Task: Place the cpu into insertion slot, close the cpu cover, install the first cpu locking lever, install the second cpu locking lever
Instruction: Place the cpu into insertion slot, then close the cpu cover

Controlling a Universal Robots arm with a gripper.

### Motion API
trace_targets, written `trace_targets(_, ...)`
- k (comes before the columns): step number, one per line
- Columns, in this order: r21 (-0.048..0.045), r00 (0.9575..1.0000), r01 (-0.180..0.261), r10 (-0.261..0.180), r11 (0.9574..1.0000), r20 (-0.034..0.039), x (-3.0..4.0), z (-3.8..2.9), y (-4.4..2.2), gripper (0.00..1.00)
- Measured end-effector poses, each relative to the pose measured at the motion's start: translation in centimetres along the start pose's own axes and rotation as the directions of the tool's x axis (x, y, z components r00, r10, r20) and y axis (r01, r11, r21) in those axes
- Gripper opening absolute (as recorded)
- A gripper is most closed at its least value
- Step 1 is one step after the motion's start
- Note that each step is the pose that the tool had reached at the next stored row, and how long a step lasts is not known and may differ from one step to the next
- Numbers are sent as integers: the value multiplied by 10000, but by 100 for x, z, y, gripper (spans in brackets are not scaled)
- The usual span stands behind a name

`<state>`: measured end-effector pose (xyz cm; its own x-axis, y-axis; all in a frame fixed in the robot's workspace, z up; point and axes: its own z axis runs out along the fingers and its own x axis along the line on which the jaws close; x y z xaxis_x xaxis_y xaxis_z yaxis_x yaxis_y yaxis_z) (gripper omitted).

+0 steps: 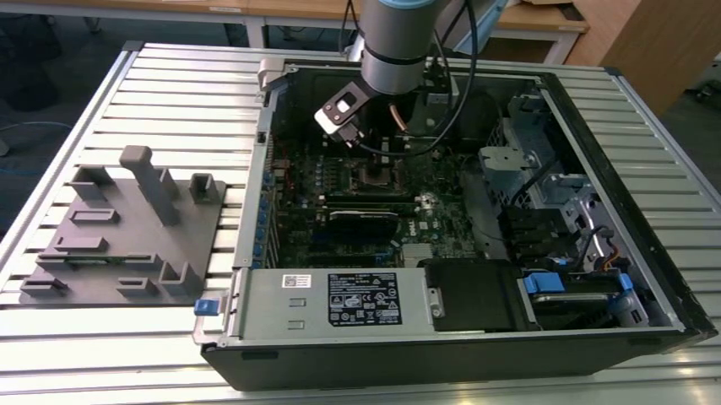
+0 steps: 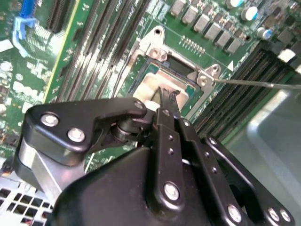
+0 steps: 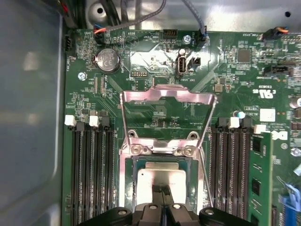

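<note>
My fingers (image 3: 158, 194): together, tips at the cpu (image 3: 160, 176) top | cpu: flat in the insertion slot (image 3: 133, 165) on the motherboard (image 3: 155, 61) | cpu cover (image 3: 167, 96): I see it open, swung up.

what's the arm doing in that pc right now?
The arm reaches into the open case. Its gripper, fingers together, sits right on the cpu, which seems to lie in the slot. The cover is flipped open, standing up above the board, and a lever sticks out unlatched. So nothing is closed or locked yet.
</note>
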<state>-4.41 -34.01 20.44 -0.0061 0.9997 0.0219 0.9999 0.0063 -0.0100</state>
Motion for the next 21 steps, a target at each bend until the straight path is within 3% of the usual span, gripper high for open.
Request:
trace_targets(6,1,10000,0,0,10000,1,2,-90,-1,10)
trace_targets(21,-19,10000,1,-1,10000,-30,1,-93,-1,10)
